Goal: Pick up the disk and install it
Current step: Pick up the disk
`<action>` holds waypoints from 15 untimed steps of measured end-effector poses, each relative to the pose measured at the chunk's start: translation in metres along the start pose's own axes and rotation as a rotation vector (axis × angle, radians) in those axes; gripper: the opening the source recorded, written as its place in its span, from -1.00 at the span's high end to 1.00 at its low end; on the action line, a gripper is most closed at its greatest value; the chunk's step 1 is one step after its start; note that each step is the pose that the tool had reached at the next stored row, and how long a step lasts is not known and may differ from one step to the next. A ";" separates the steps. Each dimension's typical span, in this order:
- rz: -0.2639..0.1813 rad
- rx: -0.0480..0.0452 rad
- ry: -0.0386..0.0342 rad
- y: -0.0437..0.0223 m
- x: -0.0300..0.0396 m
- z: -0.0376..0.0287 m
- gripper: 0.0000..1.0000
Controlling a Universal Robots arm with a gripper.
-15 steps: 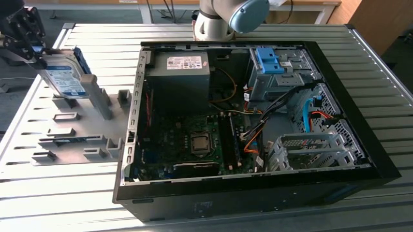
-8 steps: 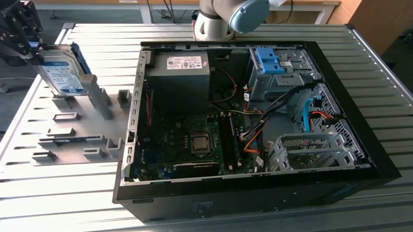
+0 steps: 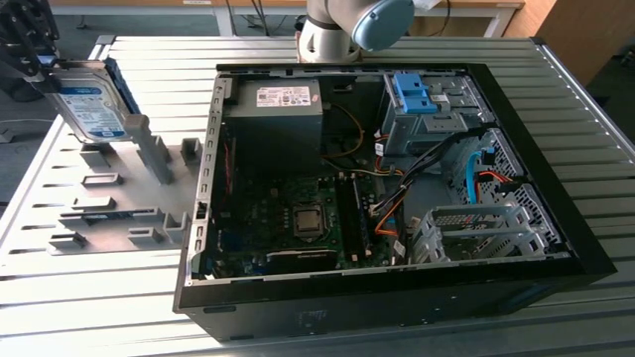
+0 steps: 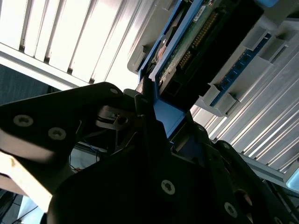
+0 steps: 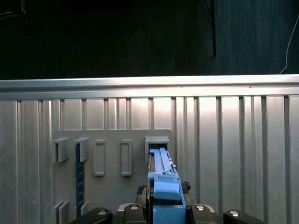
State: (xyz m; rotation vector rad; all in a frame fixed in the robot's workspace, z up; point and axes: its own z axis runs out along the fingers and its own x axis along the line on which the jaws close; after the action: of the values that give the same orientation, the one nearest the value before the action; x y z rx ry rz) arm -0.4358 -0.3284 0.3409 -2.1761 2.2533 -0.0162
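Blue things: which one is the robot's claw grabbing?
The blue-framed disk, upright at the exterior view's left, clamped in the gripper. The blue latch sits apart inside the computer case.

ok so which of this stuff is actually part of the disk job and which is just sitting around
Part of the job: the disk, upright in the gripper; the open computer case with its silver drive cage.
Just lying about: grey slotted holder plate; power supply; motherboard; slatted metal table.
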 end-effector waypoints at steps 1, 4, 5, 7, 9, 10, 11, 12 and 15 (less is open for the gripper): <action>0.000 0.0000 0.0000 0.0000 0.0000 0.0000 0.27; 0.000 0.0001 0.0001 0.0000 0.0000 0.0000 0.27; 0.000 0.0003 0.0001 0.0000 0.0000 -0.0001 0.27; 0.000 0.0006 0.0001 0.0000 0.0000 -0.0001 0.27; 0.000 0.0006 0.0001 0.0000 0.0000 -0.0002 0.27; 0.000 0.0006 0.0001 0.0000 0.0000 -0.0003 0.27; 0.000 0.0007 0.0001 0.0001 0.0000 -0.0004 0.27; 0.000 0.0006 0.0001 0.0000 0.0000 -0.0008 0.27; 0.000 0.0005 0.0002 0.0000 0.0000 -0.0026 0.27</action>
State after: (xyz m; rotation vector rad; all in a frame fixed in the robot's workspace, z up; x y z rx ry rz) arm -0.4358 -0.3284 0.3435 -2.1759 2.2531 -0.0169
